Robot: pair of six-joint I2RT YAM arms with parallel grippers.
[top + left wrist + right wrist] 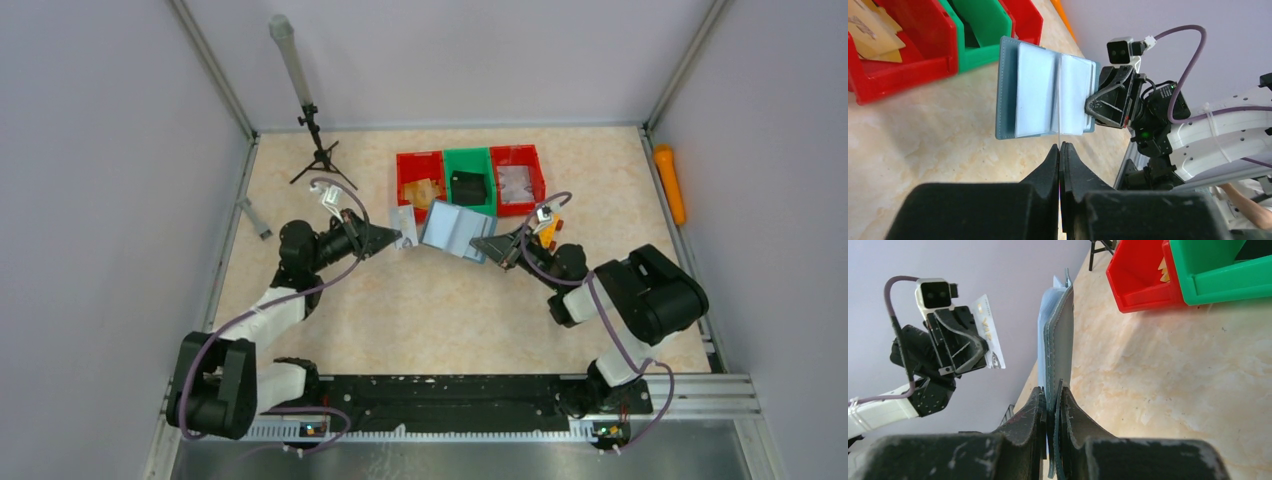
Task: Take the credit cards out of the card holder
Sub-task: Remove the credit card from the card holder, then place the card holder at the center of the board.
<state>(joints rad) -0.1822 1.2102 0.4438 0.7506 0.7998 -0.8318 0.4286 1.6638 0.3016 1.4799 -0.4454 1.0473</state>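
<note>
Top, left gripper point(398, 238): extended to centre, closed on a card point(405, 221).
Top, right gripper point(481, 245): clamped on open holder point(452, 230), near bins point(466, 153) on beige table point(430, 310).
Left wrist: card edge-on between shut fingers point(1048, 167).
Right wrist: holder's edge pinched; grey walls point(998, 270) behind.

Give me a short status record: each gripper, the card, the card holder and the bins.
left gripper: shut on a white card
white card: out of the card holder, with a gap between them in the right wrist view
right gripper: shut on the card holder's edge
card holder: open, held off the table, pale sleeves facing the left arm
cards left inside: cannot tell
bins: left red bin holds tan pieces, green bin holds a black object, right red bin contents unclear
</note>
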